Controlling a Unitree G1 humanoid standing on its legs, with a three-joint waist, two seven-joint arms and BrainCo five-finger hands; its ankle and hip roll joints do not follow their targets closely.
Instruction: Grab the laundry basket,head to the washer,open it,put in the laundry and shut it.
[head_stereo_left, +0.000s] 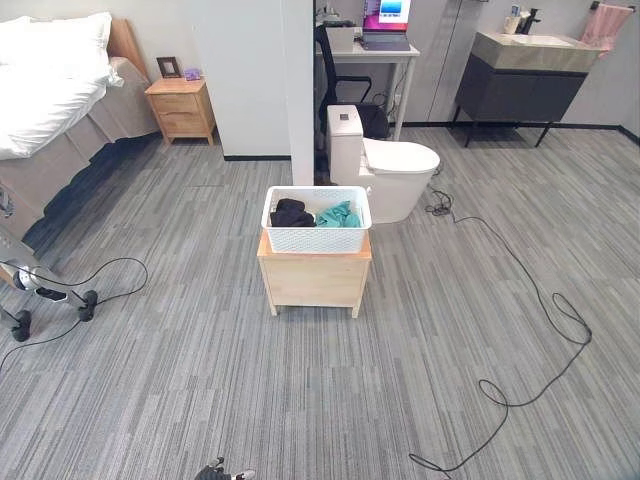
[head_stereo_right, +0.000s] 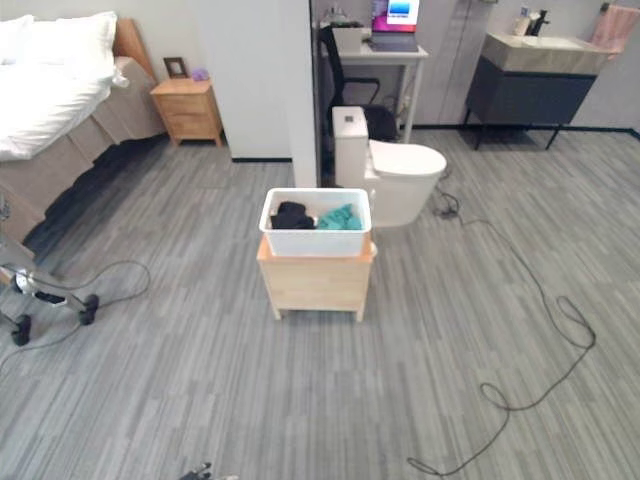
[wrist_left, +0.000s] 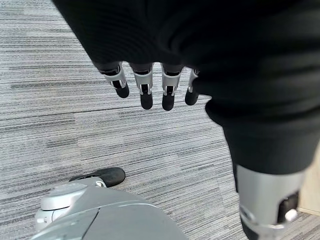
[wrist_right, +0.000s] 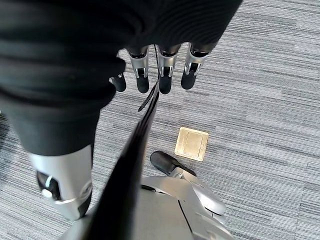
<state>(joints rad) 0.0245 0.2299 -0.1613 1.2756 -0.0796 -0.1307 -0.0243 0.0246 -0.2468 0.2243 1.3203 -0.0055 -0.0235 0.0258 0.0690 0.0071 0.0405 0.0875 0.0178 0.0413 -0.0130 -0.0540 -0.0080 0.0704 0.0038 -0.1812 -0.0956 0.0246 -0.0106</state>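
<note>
Soft, even light fills the room from overhead, bright and without hard shadows. A darker shade lies under the bed (head_stereo_left: 62, 120), a faint one beneath the wooden stand (head_stereo_left: 314, 278). The laptop screen (head_stereo_left: 387, 13) glows. The carpet lines bow toward the edges of the head views. Up close, the left hand (wrist_left: 175, 35) and right hand (wrist_right: 75, 50) covers read near black, silver fingers (wrist_left: 144, 84) catching mild highlights
</note>
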